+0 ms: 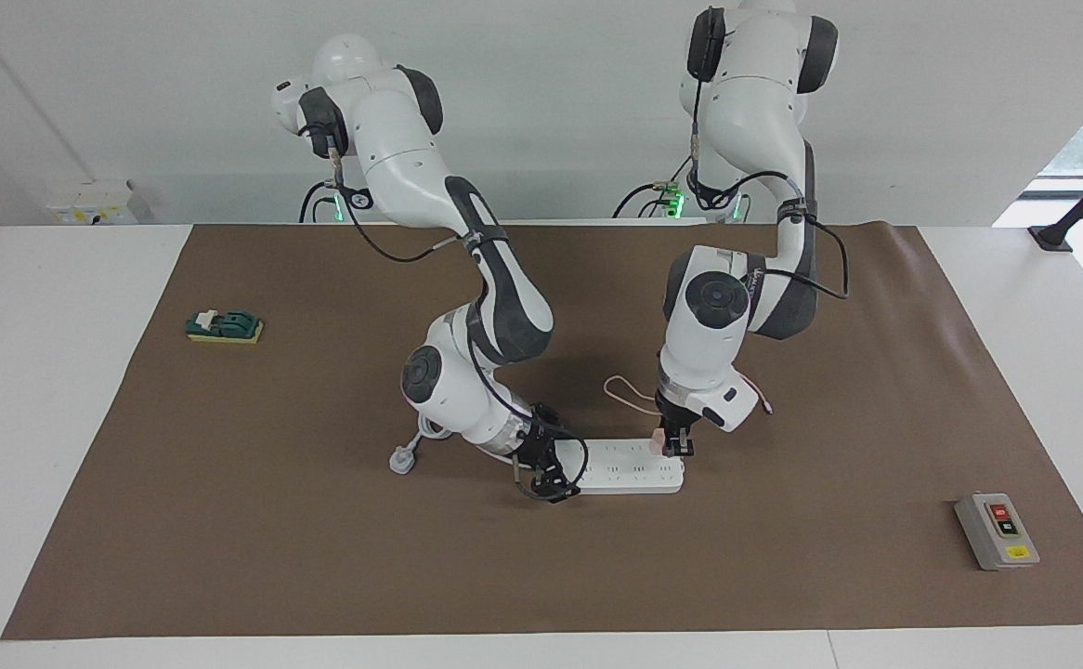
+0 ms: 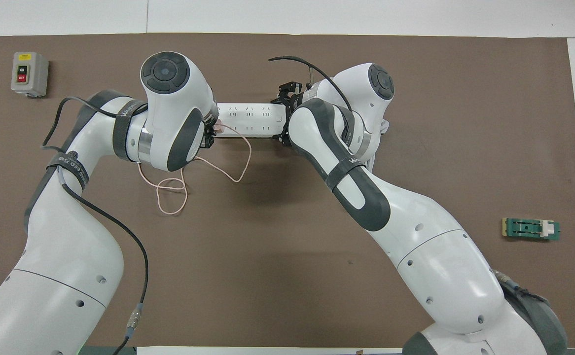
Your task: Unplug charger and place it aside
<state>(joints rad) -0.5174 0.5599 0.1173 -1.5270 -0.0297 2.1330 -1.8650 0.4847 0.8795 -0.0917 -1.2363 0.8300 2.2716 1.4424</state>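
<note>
Left claw [image 1: 677, 447] is clamped on the small pale-pink cube charger [image 1: 658, 439]; right claw [image 1: 548, 480], grip unclear, braces the long white power strip [image 1: 630, 469]. A crooked pull could lift the strip.

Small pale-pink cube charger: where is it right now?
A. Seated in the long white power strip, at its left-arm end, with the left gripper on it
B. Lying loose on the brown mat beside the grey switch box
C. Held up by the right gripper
A: the small pale-pink cube charger sits in the long white power strip with the left gripper shut on it.
</note>
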